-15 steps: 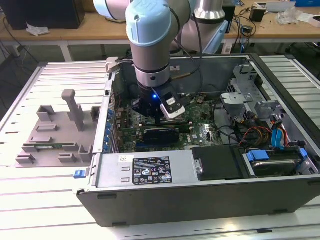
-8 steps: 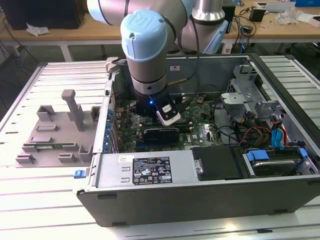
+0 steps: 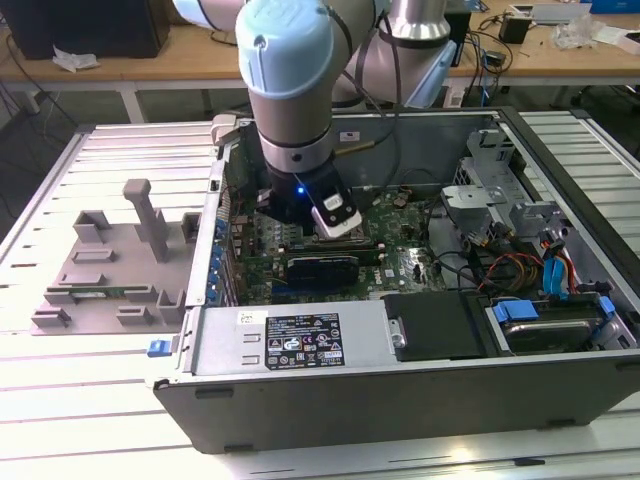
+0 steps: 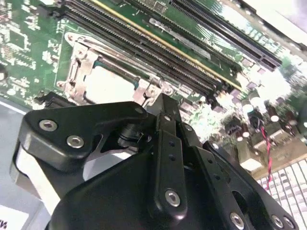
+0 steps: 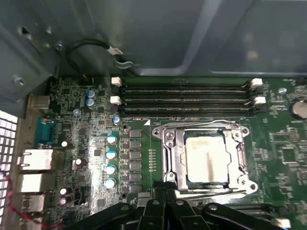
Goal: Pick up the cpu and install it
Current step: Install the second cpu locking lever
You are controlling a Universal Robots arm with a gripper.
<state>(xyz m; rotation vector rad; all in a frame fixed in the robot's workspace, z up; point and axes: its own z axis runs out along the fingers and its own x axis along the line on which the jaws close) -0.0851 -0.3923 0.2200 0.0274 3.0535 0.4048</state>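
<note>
CPU (image 5: 207,160) sits flat in the socket frame (image 5: 169,158) near the motherboard (image 5: 86,158) centre, i.e. placement done; gripper (image 4: 165,112) fingers together, holding nothing, just above.

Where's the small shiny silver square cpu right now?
The small shiny silver square cpu sits inside the metal-framed motherboard socket, beside the long black memory slots, in both wrist views.

Pale blue and silver arm (image 3: 290,75), round-jointed, ending in a black wrist with a small blue light. Matte black claw (image 4: 163,108) linkages, jointed, studded with silver screws in both wrist views.
</note>
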